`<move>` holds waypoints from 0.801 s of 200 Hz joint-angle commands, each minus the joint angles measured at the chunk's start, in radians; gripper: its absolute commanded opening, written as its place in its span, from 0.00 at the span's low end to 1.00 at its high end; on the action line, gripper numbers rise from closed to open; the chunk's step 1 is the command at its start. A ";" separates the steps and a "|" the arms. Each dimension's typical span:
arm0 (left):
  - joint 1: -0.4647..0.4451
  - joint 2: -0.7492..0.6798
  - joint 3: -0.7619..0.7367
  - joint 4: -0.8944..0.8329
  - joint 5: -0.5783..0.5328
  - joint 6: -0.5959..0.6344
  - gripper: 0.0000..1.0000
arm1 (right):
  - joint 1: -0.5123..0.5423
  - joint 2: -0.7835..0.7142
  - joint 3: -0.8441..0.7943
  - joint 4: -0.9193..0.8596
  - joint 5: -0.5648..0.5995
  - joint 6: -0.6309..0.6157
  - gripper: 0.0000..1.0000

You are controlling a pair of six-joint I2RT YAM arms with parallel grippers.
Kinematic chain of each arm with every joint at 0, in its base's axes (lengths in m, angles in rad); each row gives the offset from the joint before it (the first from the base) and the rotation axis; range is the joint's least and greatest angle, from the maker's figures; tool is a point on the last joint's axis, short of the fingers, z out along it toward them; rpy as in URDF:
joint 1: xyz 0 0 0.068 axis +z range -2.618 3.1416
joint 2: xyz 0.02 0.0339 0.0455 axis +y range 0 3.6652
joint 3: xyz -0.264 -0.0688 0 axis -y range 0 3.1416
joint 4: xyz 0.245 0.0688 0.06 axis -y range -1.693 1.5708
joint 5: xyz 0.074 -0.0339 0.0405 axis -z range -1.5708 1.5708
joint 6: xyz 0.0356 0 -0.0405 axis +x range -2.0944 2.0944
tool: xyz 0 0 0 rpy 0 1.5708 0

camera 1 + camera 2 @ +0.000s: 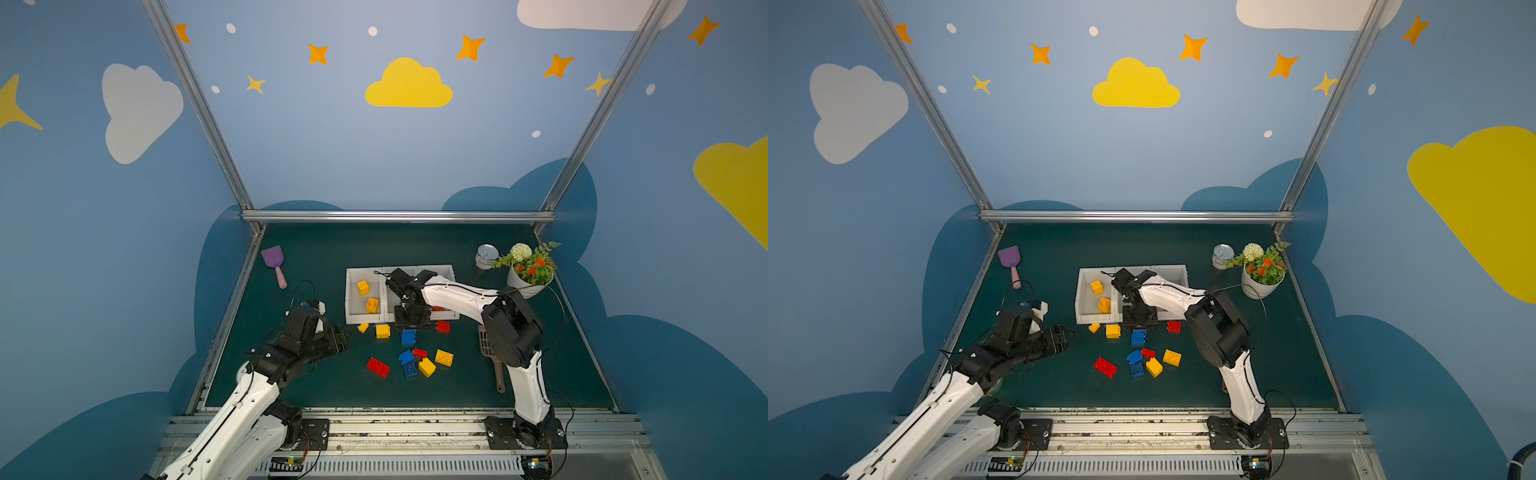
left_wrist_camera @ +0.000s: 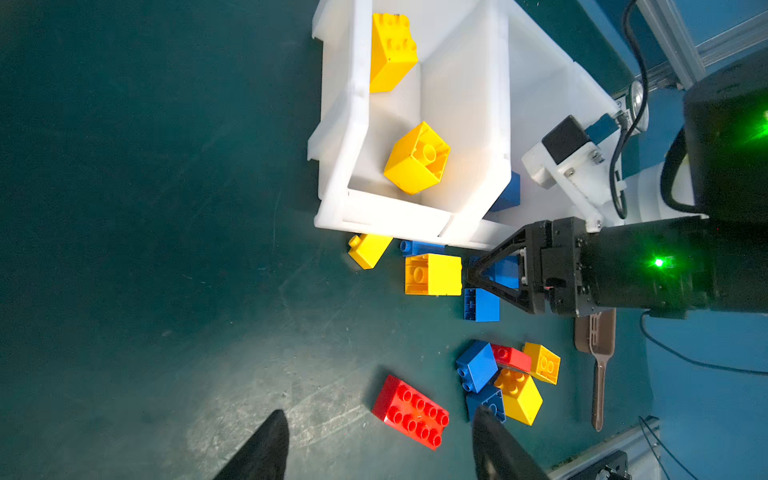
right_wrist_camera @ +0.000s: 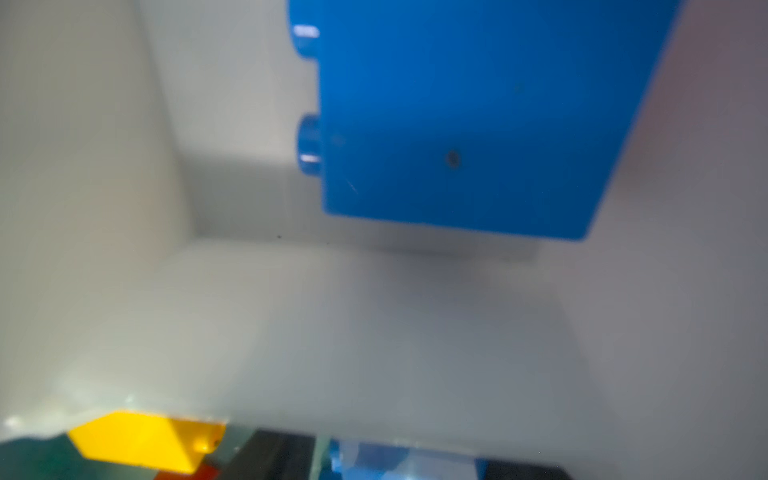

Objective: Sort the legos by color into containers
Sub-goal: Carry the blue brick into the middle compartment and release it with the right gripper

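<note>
Left gripper [image 2: 380,413]: I see its fingers spread and empty, at 9 o'clock of the loose bricks [image 1: 444,358].
Right gripper [image 1: 410,324]: nose-down at the middle bin's near rim. I cannot tell whether it grips anything.
Bins [image 1: 349,295]: 12 o'clock of the loose bricks, with two yellow bricks [image 1: 363,287] in the left one.
Right wrist view: a blurred blue brick [image 3: 457,116] inside a bin. In both top views the arm hides it.

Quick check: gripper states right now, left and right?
Left gripper: open, holding nothing.
Right gripper: part open, but whether it holds anything cannot be told; it is down at the front edge of the containers, with its jaws not clearly shown.
</note>
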 commanded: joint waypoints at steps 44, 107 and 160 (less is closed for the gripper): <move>0.002 0.006 -0.008 0.003 0.010 0.016 0.70 | 0.012 -0.051 0.003 -0.027 0.011 0.011 0.40; 0.002 0.024 -0.005 0.011 0.014 0.025 0.70 | 0.005 -0.130 0.123 -0.094 0.050 -0.069 0.39; 0.000 0.003 -0.008 0.005 0.012 0.020 0.70 | -0.030 0.009 0.327 -0.138 0.023 -0.129 0.39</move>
